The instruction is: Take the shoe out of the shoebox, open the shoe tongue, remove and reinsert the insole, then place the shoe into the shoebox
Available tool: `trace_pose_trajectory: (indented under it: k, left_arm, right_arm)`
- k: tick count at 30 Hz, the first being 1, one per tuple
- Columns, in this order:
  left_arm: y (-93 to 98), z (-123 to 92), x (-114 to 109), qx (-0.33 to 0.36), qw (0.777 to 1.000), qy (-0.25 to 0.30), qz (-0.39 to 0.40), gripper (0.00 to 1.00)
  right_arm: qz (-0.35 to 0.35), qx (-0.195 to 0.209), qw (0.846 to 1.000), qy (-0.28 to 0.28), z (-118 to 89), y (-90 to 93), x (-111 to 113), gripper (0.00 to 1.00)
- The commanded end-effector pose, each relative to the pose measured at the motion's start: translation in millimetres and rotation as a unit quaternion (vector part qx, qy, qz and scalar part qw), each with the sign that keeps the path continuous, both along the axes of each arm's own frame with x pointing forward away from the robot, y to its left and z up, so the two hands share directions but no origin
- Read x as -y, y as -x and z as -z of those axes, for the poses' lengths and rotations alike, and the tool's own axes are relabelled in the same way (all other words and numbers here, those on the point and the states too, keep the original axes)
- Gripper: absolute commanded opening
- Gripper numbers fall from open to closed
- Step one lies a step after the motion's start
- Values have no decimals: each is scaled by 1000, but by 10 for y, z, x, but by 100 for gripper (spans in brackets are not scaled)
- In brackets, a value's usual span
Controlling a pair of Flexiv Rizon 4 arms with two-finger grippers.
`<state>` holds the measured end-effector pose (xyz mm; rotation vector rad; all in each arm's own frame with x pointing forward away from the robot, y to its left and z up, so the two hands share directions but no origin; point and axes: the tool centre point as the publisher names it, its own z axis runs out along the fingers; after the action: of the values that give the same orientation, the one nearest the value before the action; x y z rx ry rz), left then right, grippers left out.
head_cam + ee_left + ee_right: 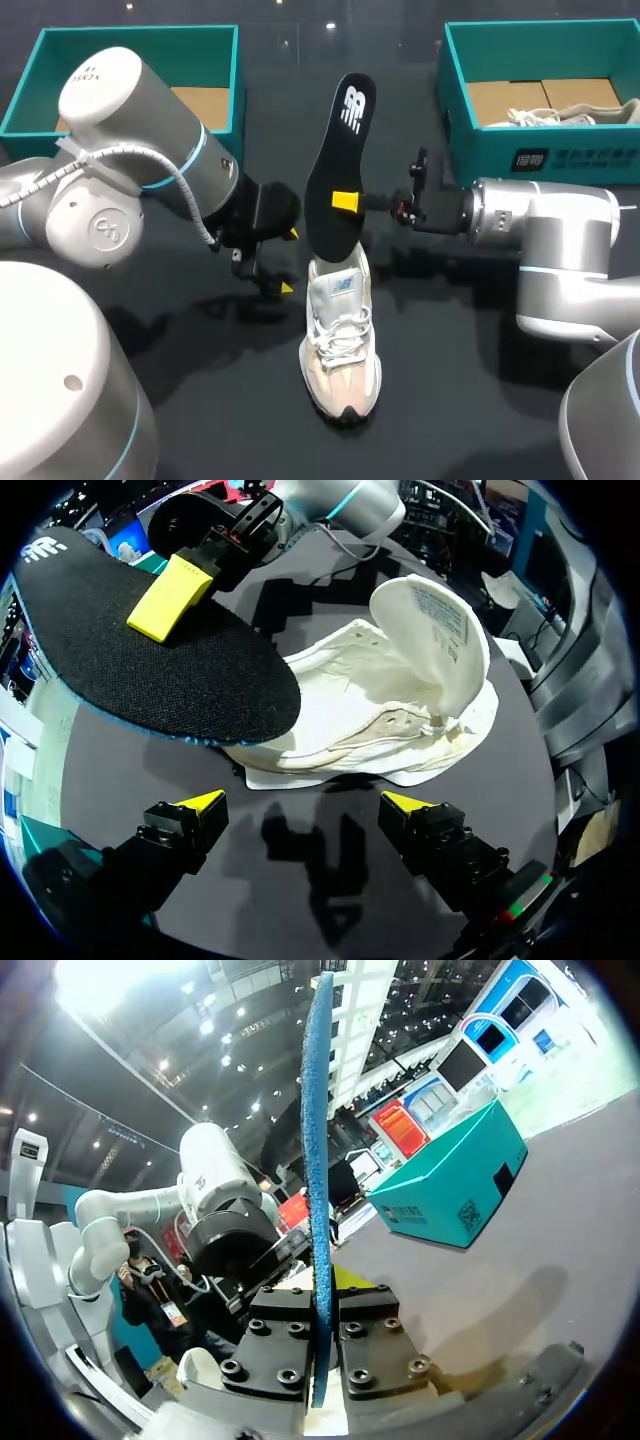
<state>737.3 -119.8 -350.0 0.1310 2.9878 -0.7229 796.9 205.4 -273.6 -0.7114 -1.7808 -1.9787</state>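
Head view is showing you the table (480,400) carrying a left shoebox (130,58) and a right shoebox (560,155) at its far corners. The shoe (342,340) is standing at mid-table, its tongue (430,630) folded open. Your right gripper (345,201) is clamping the black insole (338,150) upright above the shoe's opening. Your left gripper (288,260) is hovering just beside the shoe, fingers (200,802) spread, gripping nothing.

We note: insole (338,170) black, fine-woven texture, white logo, blue rim. Shoe (340,340) white, white laces, beige-pink toe, pale blue tongue mark. Boxes (130,40) teal, tan cardboard inside. Table (450,380) black. Our arms (560,230) silver-grey, light blue rings; fingertips (200,802) yellow.
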Motion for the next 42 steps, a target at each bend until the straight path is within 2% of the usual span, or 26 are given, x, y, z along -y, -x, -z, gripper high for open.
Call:
trace_pose_trajectory:
  k: [1, 16, 22, 37, 42]
  left_arm:
    - [8, 8, -3, 1, 1000, 0, 0, 100]
    - [8, 8, -3, 1, 1000, 0, 0, 100]
    - [8, 8, -3, 1, 1000, 0, 0, 100]
    - [8, 8, -3, 1, 1000, 0, 0, 100]
    - [8, 8, -3, 1, 1000, 0, 0, 100]
  right_arm:
    - [2, 6, 1000, 7, 22, -2, 10, 0]
    - [29, 47, 997, 48, 131, 79, -44, 0]
    - [23, 75, 996, 39, 143, 155, 7, 0]
    - [20, 76, 996, 37, 161, 148, 12, 0]
    - [28, 101, 994, 39, 208, 160, 91, 0]
